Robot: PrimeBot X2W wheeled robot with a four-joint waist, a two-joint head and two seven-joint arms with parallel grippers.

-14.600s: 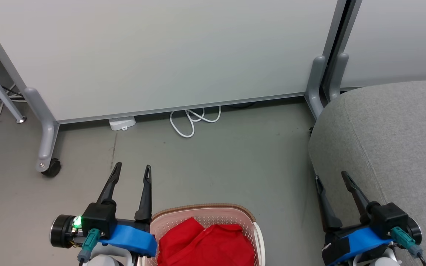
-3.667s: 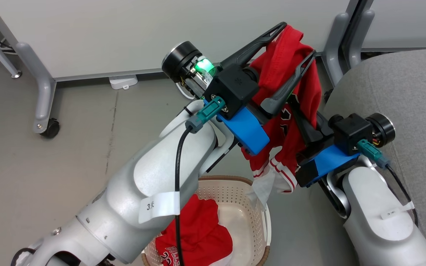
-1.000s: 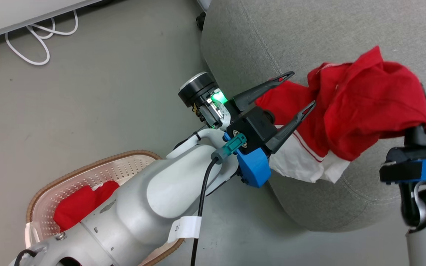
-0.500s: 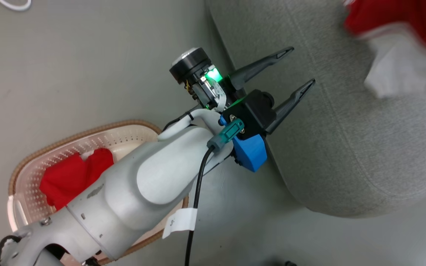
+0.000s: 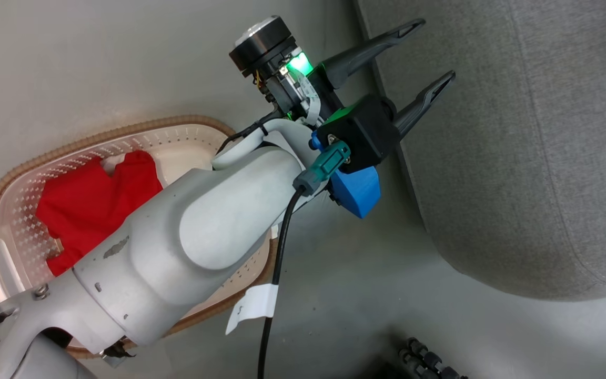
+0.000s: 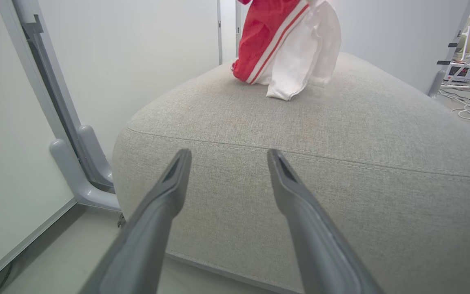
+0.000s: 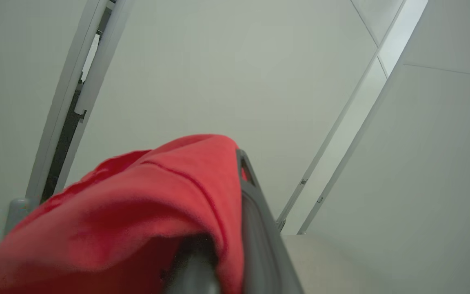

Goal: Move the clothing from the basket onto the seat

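**Handover done: one garment at the seat, one left in the basket**

Earlier the left gripper (image 5: 434,50) had its open fingers around the red garment (image 6: 278,45), close by the right gripper (image 7: 227,196). Now we see the left gripper well clear of the cloth, fingers spread and empty, pointing at the side of the seat (image 5: 518,158) near its edge. The head camera has also swung, so we don't count the whole shift in that view as things moving.

The right gripper is closed, with red fabric draped over its fingers in its own wrist view. We judge that it alone carries the garment now. In the left wrist view the garment hangs down from above, and its white and striped lower end touches the top of the seat, far from the near edge.

So the first piece is over its target but not released yet. We'd expect lowering and letting go to be the next step.

A second garment (image 5: 92,200) lies in the basket (image 5: 24,158) on the floor, partly hidden behind the left arm (image 5: 203,221). We put the task at roughly half done; the free left gripper could go back for that piece.
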